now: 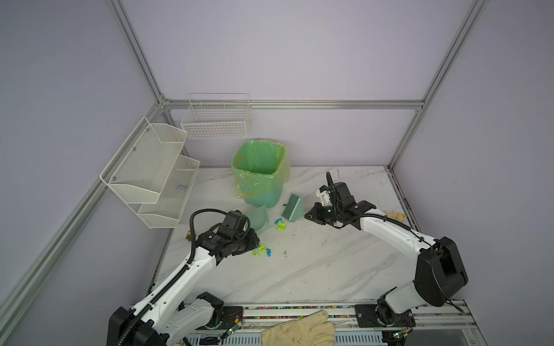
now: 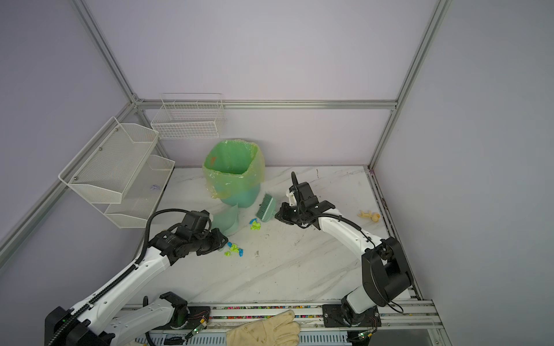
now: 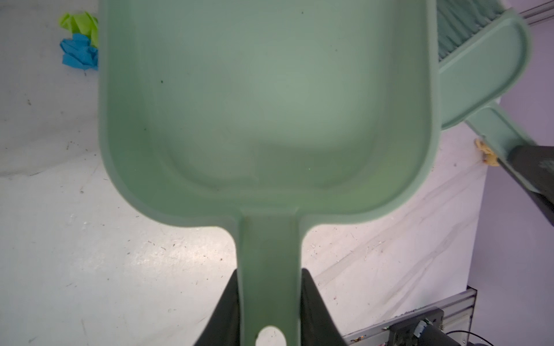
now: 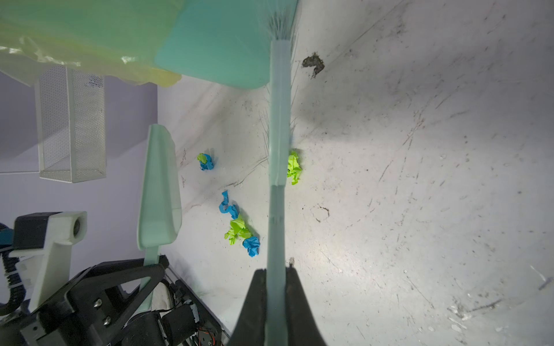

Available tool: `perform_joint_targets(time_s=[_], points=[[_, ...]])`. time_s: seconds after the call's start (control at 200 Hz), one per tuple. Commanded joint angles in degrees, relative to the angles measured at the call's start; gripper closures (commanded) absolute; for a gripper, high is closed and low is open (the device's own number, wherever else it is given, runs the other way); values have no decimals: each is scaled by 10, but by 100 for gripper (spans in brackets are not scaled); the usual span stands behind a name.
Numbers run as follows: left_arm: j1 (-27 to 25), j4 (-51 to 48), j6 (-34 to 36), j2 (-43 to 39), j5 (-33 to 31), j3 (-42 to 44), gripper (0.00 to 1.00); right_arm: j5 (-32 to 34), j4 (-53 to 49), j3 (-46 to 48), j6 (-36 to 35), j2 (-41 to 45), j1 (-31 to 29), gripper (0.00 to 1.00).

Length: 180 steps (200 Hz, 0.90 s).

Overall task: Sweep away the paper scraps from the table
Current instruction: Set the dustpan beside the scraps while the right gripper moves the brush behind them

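Paper scraps, blue and lime-green wads, lie on the table (image 1: 314,269) in two small clusters (image 1: 280,224) (image 1: 263,251), seen in both top views (image 2: 254,224) (image 2: 234,250). My left gripper (image 3: 269,275) is shut on the handle of a mint-green dustpan (image 3: 266,99), whose pan is empty; a scrap (image 3: 79,42) lies beside it. My right gripper (image 4: 275,274) is shut on the handle of a green brush (image 4: 280,134), bristles near the bin. Scraps (image 4: 239,229) lie between brush and dustpan (image 4: 160,185). In a top view the dustpan (image 1: 260,217) and brush (image 1: 293,208) flank the farther cluster.
A green bin with a yellow-green liner (image 1: 260,173) stands just behind the brush and dustpan. White mesh shelves (image 1: 150,173) and a wire basket (image 1: 215,119) hang at the back left. A small yellow toy figure (image 1: 395,215) lies at the right edge. A glove (image 1: 299,331) rests on the front rail.
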<state>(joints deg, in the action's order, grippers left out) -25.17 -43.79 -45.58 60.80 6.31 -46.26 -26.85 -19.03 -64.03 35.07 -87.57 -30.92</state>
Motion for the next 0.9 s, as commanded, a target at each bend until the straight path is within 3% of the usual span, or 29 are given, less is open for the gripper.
perform_joint_targets(time_s=[0.0,0.255,0.505,0.895], points=[[4,-6,36,26,-15,-72,100,-13,22,-13,8,-5,-6,100],[23,-25,72,69,-4,-103,100,5,60,-9,53,6,-36,100],[41,-32,92,58,-5,-109,100,15,86,-14,87,-37,-69,100],[35,-30,89,55,18,-102,100,-14,44,-29,60,-97,-70,100]])
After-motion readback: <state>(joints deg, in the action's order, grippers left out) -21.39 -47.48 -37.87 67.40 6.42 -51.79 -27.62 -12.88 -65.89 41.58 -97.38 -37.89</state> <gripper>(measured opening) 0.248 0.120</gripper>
